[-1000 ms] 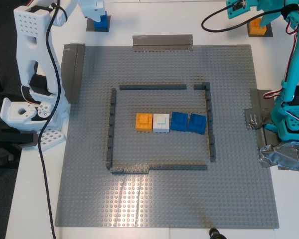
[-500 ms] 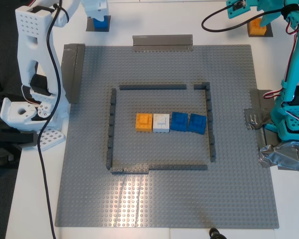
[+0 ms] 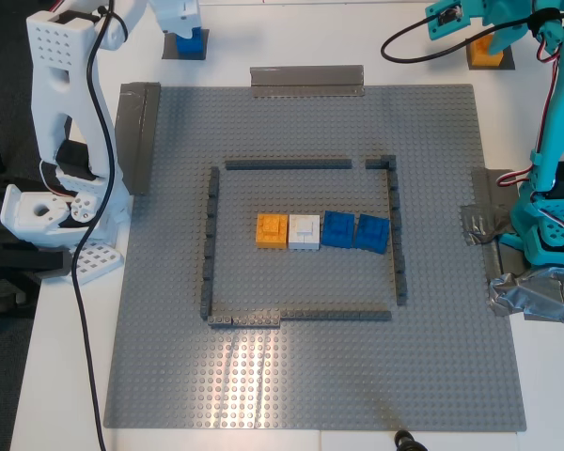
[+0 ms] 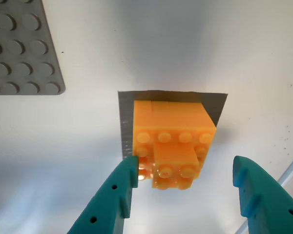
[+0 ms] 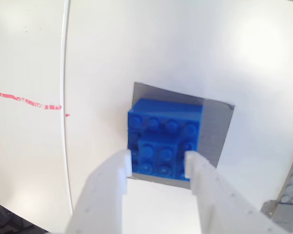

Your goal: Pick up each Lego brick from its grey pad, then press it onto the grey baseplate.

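Grey baseplate (image 3: 432, 376), four bricks (image 3: 321, 230) inside frame (image 3: 210, 244)

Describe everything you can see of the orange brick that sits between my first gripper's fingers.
The orange brick is glossy studded plastic, a square block with a smaller studded piece stacked on top. It sits upright on its dark-grey pad, off the baseplate, at the exterior view's top right. My first gripper is open, with teal fingers either side of its near end, one close, neither clearly gripping.
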`<control>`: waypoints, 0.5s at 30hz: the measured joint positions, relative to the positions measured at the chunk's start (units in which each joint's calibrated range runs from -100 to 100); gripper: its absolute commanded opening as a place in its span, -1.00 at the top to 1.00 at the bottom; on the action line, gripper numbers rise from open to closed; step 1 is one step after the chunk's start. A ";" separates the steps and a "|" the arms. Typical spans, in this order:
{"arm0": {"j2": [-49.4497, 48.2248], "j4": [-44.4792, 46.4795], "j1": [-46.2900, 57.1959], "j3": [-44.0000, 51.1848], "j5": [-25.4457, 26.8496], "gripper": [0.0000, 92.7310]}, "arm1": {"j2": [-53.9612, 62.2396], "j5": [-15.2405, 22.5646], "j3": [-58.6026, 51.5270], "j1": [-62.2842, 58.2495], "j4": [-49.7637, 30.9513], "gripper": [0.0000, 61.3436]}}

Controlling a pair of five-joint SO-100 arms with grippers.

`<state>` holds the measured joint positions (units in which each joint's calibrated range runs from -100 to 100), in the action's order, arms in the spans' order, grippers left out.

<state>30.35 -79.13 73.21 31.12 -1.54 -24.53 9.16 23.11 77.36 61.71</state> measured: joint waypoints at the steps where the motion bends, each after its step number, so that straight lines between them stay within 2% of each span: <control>1: 0.00 0.00 0.00 0.00 0.00 0.54 | 0.00 -0.10 0.00 0.00 0.00 0.55; 8: 0.00 0.00 0.00 0.00 0.00 0.54 | 0.00 -0.10 0.00 -0.09 0.00 0.56; 15: 0.00 0.00 0.00 0.00 -0.26 0.55 | 0.00 -0.10 0.00 -0.09 0.00 0.70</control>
<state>30.35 -79.13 73.21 31.12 -1.80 -24.53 9.06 23.11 77.27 61.71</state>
